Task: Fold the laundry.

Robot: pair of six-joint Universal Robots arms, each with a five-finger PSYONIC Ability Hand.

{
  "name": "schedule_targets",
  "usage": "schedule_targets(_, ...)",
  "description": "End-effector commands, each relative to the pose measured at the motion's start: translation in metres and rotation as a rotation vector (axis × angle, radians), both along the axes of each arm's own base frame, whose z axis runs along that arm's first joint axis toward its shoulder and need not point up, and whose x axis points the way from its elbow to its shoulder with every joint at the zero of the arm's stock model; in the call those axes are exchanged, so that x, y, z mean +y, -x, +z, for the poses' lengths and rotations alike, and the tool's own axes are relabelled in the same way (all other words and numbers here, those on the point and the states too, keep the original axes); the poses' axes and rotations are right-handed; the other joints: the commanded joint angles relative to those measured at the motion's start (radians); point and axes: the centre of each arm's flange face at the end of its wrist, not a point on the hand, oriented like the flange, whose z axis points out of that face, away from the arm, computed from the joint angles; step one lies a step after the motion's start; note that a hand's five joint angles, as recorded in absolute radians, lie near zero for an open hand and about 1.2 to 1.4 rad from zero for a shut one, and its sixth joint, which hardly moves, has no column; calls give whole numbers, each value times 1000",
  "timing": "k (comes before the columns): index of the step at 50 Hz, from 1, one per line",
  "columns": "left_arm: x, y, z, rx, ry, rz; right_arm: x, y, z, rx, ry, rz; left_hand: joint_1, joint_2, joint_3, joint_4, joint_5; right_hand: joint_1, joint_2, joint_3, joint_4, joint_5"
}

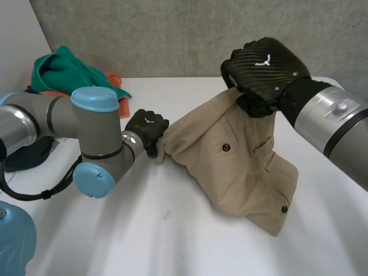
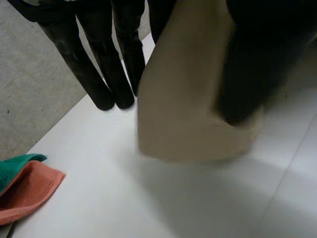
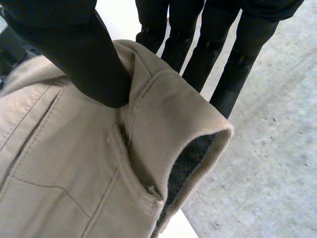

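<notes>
The tan garment [image 1: 241,167] hangs under the right hand [image 1: 264,66], which pinches its thick top band. The left hand [image 1: 146,127] pinches a side corner. It looks soft, light and floppy, so the seamed edges probably give the surest hold.

This looks like a robotics lab or test room. A bare grey concrete wall [image 1: 172,34] stands behind a plain white worktop [image 1: 172,236]. Two jointed machine arms with light-blue caps, the left arm [image 1: 63,118] and the right arm [image 1: 330,118], reach over it. A green cloth [image 1: 63,72] and an orange cloth [image 1: 117,80] lie heaped at its far corner.
</notes>
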Motion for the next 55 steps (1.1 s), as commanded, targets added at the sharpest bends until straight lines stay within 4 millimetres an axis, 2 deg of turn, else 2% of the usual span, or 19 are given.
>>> schedule_targets(1,-25,-5,34,50,123,68,-32,-1,-18,21,-2,-54,396,461,467,461,471,273,226,213,202,246)
schedule_targets(4,-40,-11,68,102,224,122,-54,-5,-26,37,41,-90,396,461,467,461,471,273,226,213,202,246)
schedule_targets(8,-57,-19,145,236,454,170,-106,-14,-18,30,232,-200,396,461,467,461,471,273,226,213,202,246)
schedule_targets(9,-58,-20,180,301,563,168,-124,-18,-3,-6,334,-257,396,461,467,461,471,273,226,213,202,246)
schedule_targets(11,-58,-23,215,368,678,168,-139,-23,15,-63,431,-308,396,461,467,461,471,273,226,213,202,246)
schedule_targets(15,-42,-31,297,546,955,156,-148,-35,78,-306,694,-339,396,461,467,461,471,273,226,213,202,246)
schedule_targets(19,-31,-36,328,623,1069,147,-139,-37,109,-428,818,-285,396,461,467,461,471,273,226,213,202,246)
schedule_targets(21,-32,-38,329,629,1077,148,-137,-40,106,-425,815,-260,396,461,467,461,471,273,226,213,202,246)
schedule_targets(26,-43,-40,297,563,959,174,-137,-48,72,-347,715,-192,396,461,467,461,471,273,226,213,202,246)
schedule_targets(30,-55,-42,243,463,802,199,-141,-50,22,-257,592,-148,396,461,467,461,471,273,226,213,202,246)
schedule_targets(31,-57,-42,217,423,733,207,-143,-49,-1,-219,535,-138,396,461,467,461,471,273,226,213,202,246)
schedule_targets(34,-57,-40,172,357,615,204,-143,-49,-42,-155,433,-126,396,461,467,461,471,273,226,213,202,246)
schedule_targets(36,-50,-39,123,285,484,203,-136,-48,-84,-77,314,-116,396,461,467,461,471,273,226,213,202,246)
schedule_targets(38,-43,-39,92,231,400,196,-129,-45,-110,-17,228,-112,396,461,467,461,471,273,226,213,202,246)
schedule_targets(39,-34,-42,61,160,311,199,-120,-42,-131,42,147,-105,396,461,467,461,471,273,226,213,202,246)
schedule_targets(42,-10,-50,21,12,162,196,-101,-33,-160,140,3,-94,396,461,467,461,471,273,226,213,202,246)
schedule_targets(46,9,-61,3,-82,47,203,-85,-21,-181,236,-144,-68,388,453,459,453,463,272,226,213,201,245)
schedule_targets(49,16,-65,4,-93,15,211,-75,-16,-185,289,-212,-50,221,286,292,286,296,144,97,84,73,117)
schedule_targets(55,27,-68,26,-41,18,201,-66,-8,-170,286,-291,-75,-487,-421,-416,-422,-412,-373,-419,-433,-444,-400)
